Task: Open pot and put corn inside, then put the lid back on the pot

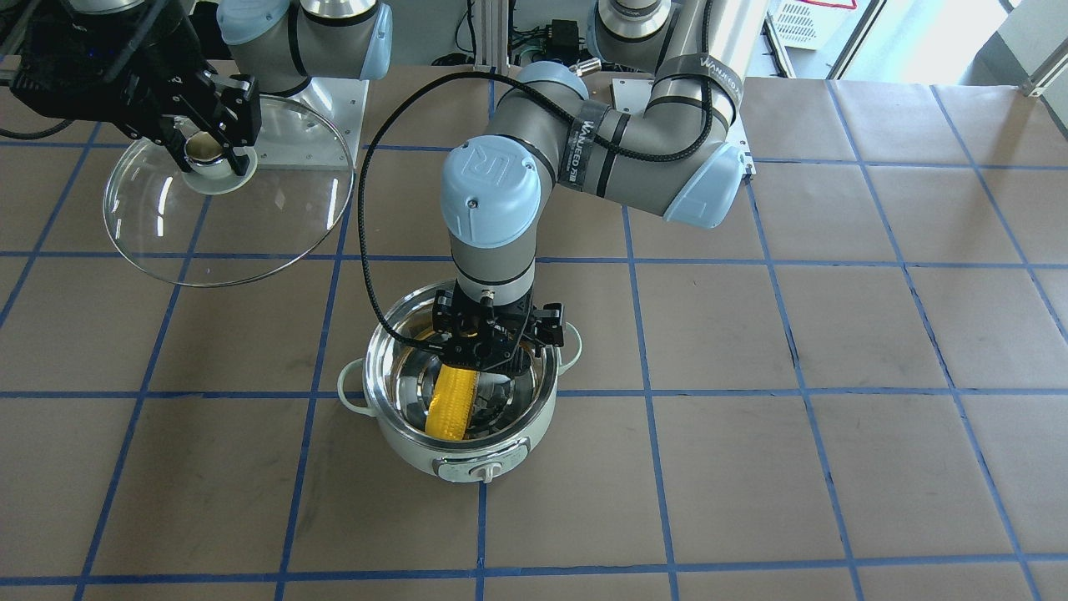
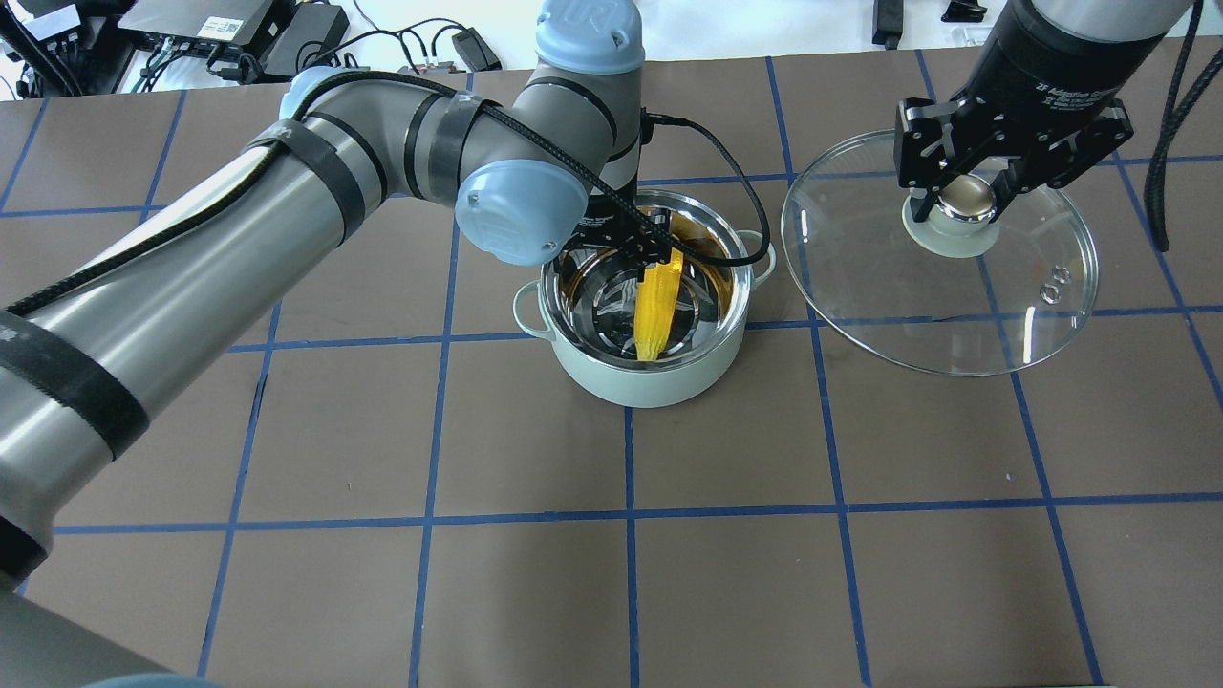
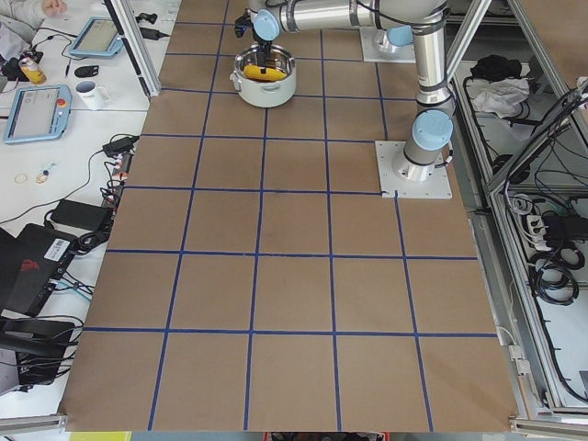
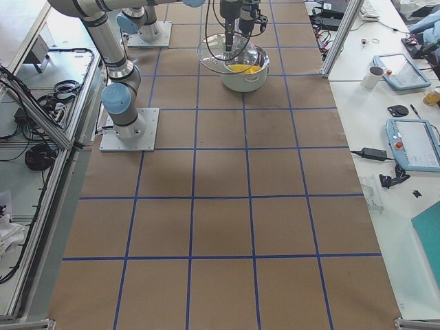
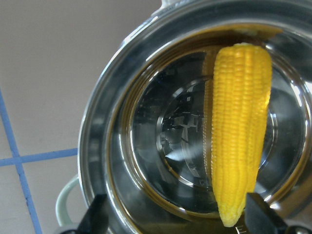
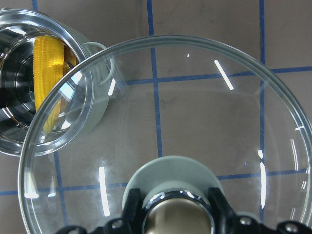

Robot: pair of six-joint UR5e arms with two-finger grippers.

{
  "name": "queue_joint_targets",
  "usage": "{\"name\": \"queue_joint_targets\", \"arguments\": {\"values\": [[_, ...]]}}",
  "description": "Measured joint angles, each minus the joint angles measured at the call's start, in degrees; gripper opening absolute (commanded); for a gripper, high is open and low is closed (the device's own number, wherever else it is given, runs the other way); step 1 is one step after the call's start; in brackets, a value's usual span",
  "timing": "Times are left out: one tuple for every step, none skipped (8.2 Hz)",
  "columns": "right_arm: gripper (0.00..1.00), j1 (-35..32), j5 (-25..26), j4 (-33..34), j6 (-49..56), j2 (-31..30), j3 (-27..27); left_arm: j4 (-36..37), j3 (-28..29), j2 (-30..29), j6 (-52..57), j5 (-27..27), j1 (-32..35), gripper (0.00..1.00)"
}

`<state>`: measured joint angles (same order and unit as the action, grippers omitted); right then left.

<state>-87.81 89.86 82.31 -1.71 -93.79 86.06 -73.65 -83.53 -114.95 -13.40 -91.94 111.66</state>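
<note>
The mint-green pot (image 2: 659, 382) stands open near the table's middle; it also shows in the front view (image 1: 392, 442). The yellow corn (image 2: 654, 311) lies slanted inside it, leaning on the steel wall (image 5: 241, 126). My left gripper (image 1: 488, 355) hangs just above the pot's inside, open, its fingertips (image 5: 97, 217) wide apart on either side of the corn's pointed end and not gripping it. My right gripper (image 2: 963, 196) is shut on the knob (image 6: 178, 214) of the glass lid (image 2: 1003, 306) and holds the lid in the air, off to the side of the pot.
The table is covered in brown paper (image 2: 726, 573) with a blue tape grid. The left arm's wrist (image 1: 492, 192) hangs over the pot. The arms' base plates (image 3: 413, 170) are bolted to the table. Operator desks with tablets (image 4: 412, 141) flank the far edge.
</note>
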Motion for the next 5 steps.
{"name": "queue_joint_targets", "arguments": {"values": [[0.10,-0.04,0.29,0.22,0.14,0.40,-0.39,-1.23,0.13,1.60,1.75,-0.32,-0.96,1.00],[0.10,-0.11,0.17,0.45,-0.05,1.30,-0.85,-3.12,0.44,3.46,4.42,-0.51,-2.81,1.00],[0.10,-0.52,-0.21,1.06,-1.14,2.62,-1.37,-5.68,0.86,5.47,6.94,-0.57,-5.67,1.00],[0.10,-2.00,-0.81,3.12,-3.63,4.58,-1.81,-8.70,1.22,7.53,9.88,-0.59,-9.02,1.00],[0.10,-5.17,-0.86,6.67,-6.61,7.64,-2.13,-11.83,1.44,9.48,13.11,-0.54,-12.31,1.00]]}}
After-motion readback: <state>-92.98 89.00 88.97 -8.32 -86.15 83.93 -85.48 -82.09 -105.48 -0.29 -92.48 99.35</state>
